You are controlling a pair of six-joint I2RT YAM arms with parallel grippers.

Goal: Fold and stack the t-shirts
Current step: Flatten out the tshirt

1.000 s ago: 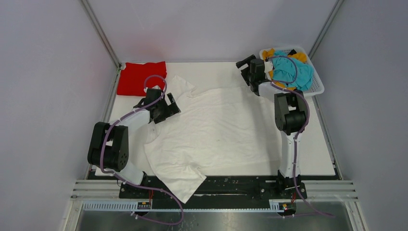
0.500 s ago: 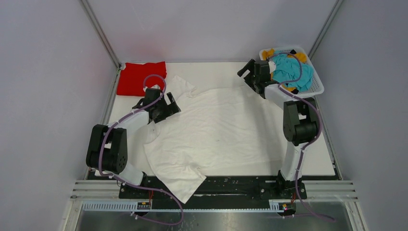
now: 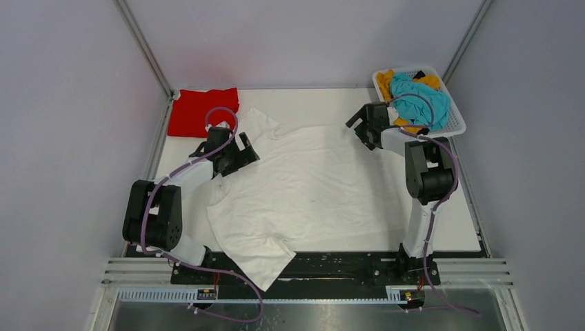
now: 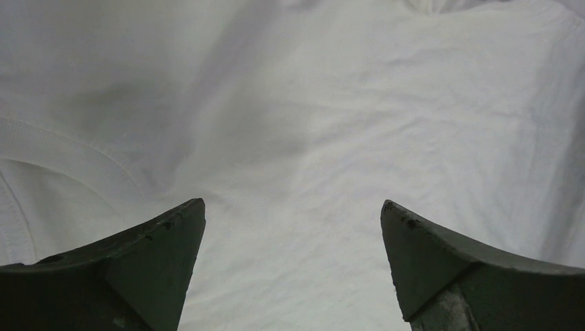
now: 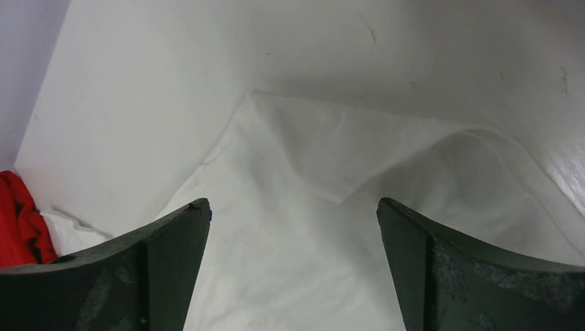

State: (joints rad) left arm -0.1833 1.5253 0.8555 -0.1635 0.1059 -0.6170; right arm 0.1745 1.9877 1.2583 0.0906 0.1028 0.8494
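Observation:
The large white t-shirt [image 3: 310, 186] lies spread over the table, one sleeve hanging off the near edge. It fills the left wrist view [image 4: 331, 124] and shows in the right wrist view [image 5: 303, 227]. The folded red t-shirt [image 3: 203, 110] lies at the far left corner; its edge shows in the right wrist view [image 5: 17, 221]. The teal t-shirt [image 3: 417, 103] and orange-yellow t-shirt [image 3: 386, 76] lie in the basket. My left gripper [image 3: 245, 155] is open over the shirt's left collar area. My right gripper [image 3: 360, 127] is open over the shirt's far right corner.
The white slotted basket [image 3: 457, 121] stands at the far right corner, just behind the right gripper. Metal frame posts and grey walls close in the table. A black rail runs along the near edge.
My right gripper has come away from the basket, moving down and nearer to the white shirt's far right corner. The left arm has hardly moved.

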